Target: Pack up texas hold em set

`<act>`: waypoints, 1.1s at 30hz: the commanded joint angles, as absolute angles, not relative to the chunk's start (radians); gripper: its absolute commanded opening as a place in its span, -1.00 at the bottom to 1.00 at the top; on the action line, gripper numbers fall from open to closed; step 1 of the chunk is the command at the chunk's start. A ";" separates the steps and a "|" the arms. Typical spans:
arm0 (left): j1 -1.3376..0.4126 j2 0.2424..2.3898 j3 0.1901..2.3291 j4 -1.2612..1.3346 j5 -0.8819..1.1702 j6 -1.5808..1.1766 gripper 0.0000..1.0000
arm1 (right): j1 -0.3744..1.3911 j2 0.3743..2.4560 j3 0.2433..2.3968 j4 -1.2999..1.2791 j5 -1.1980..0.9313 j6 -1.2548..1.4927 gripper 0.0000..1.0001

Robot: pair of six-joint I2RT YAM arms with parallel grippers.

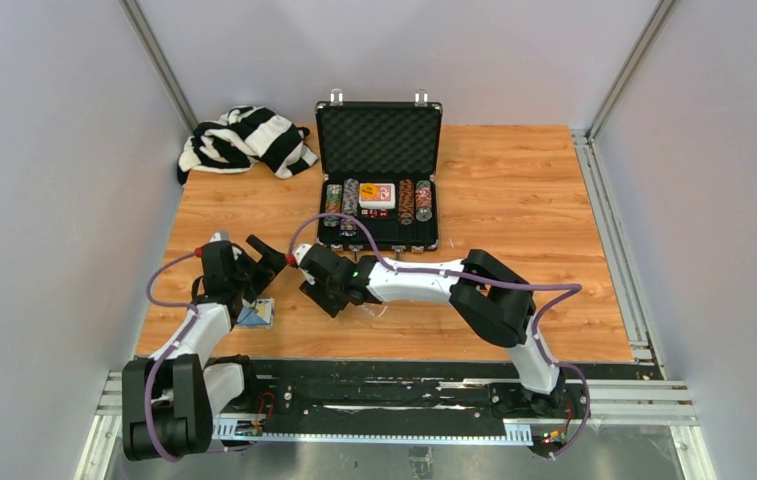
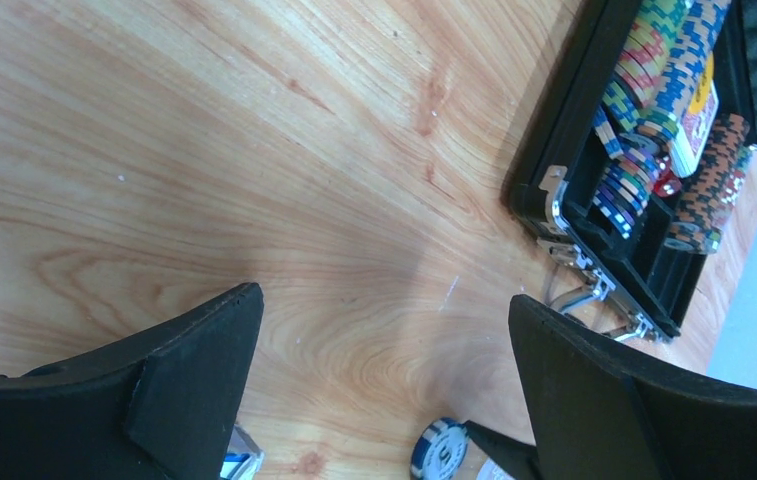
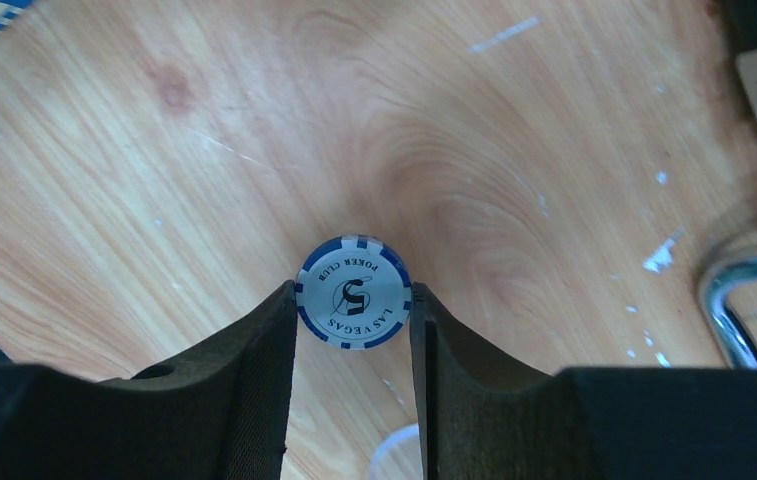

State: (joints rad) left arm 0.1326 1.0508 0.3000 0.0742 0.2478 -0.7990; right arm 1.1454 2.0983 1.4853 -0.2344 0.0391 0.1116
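The black briefcase (image 1: 378, 112) stands open at the table's back, foam lid up. Rows of poker chips (image 1: 346, 200), a card deck (image 1: 377, 195) and red dice (image 2: 666, 185) lie in it. Its silver latches (image 2: 556, 190) and handle (image 3: 744, 300) face me. My right gripper (image 3: 354, 300) is shut on a blue-and-white poker chip (image 3: 354, 290) marked "5", held face up just above the wood; the chip also shows in the left wrist view (image 2: 438, 449). My left gripper (image 2: 384, 305) is wide open and empty over bare wood, just left of the right gripper (image 1: 316, 298).
A black-and-white striped cloth (image 1: 244, 140) lies at the back left. A small blue-and-white object (image 1: 256, 315) lies by the left gripper. A white round thing (image 3: 399, 450) lies on the wood under my right fingers, mostly hidden.
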 commanded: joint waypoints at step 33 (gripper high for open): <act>-0.135 1.289 0.281 0.604 0.776 -0.943 0.23 | 1.038 1.764 1.256 -0.149 0.084 0.093 -0.16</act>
State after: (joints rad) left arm -0.1108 1.2671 0.2832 0.5308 0.7258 -0.9154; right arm 1.0470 1.8103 1.2663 -0.1738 0.0792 0.1040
